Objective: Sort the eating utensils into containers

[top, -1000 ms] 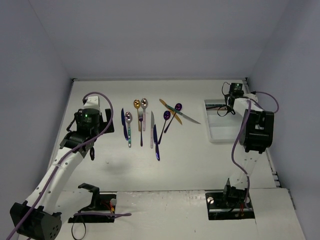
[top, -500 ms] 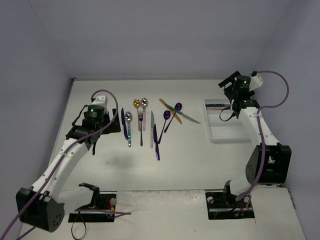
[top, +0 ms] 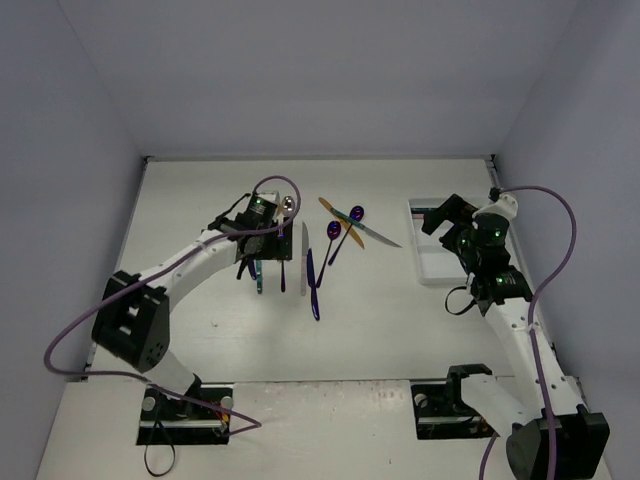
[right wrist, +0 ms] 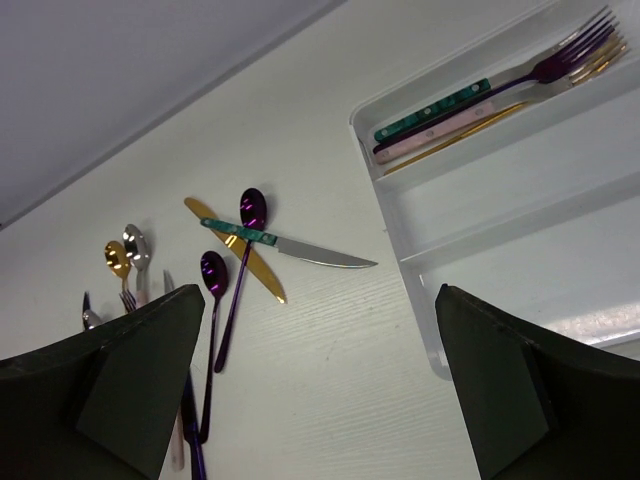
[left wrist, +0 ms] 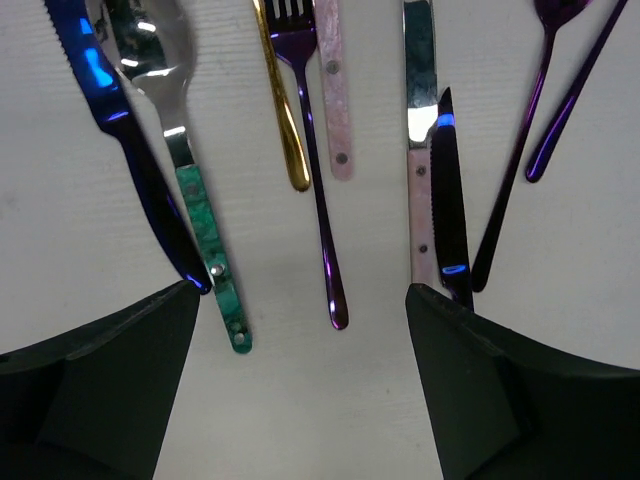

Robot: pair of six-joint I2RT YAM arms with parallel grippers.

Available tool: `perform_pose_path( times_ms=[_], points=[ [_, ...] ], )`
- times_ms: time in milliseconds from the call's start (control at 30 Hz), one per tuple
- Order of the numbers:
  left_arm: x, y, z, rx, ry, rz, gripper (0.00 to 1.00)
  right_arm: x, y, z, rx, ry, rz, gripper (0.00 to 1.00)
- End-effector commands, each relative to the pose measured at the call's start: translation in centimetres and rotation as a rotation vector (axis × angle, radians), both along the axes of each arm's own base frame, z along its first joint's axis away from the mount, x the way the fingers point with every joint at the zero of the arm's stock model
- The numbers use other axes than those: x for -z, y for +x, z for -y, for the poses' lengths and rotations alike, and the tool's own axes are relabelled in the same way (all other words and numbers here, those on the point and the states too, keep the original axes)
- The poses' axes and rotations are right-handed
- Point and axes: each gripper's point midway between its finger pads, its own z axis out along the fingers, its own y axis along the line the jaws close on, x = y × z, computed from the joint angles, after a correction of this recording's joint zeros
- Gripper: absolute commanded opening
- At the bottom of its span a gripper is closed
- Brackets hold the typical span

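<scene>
- While the left gripper [left wrist: 302, 320] hangs over the purple fork [left wrist: 320, 200], its jaws stand wide and empty; right gripper [right wrist: 320, 330] likewise.
- Fork likely light, stiff, slick: pinch mid-handle.

White table, boxed in by pale walls.
The table [top: 400, 320] is matte white, and the wrist views show a fine grain in its surface. A back wall [top: 320, 80], a left wall [top: 50, 200] and a right wall [top: 590, 180], all pale grey-lilac, meet its edges. A white board [top: 330, 430] lies along the near edge, with a seam between it and the table.
</scene>
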Motion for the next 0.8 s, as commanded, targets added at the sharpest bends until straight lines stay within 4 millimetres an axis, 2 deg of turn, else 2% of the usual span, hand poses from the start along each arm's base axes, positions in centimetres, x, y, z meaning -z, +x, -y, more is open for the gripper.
perform_pose_path(
  times_ms=[0,67,133,233,367,767],
  points=[
    [-1.0,3.5,1.4,-0.021,-0.001,0.061,0.76,-1.4,-0.5,-1.0,-0.07,-0.006,0.076,1.0],
    [-0.3,4.7,1.7,-0.025,0.028,0.049,0.64,-1.0,-0.9,-1.1,-0.084,-0.008,0.072,0.99],
    [0.3,5.7,2.0,-0.019,0.043,0.042,0.46,-0.5,-1.1,-1.3,-0.096,-0.005,0.061,1.0],
    [1.3,6.6,2.3,-0.019,0.064,0.024,0.33,0.3,-1.3,-1.8,-0.123,0.002,0.042,1.0],
    [1.6,7.7,2.7,-0.021,0.08,0.02,0.27,0.7,-1.6,-2.0,-0.133,0.005,0.036,1.0],
    [4.3,8.7,2.4,-0.041,0.134,-0.03,0.22,1.5,-1.9,-2.2,-0.15,0.002,0.017,1.0]
  ],
)
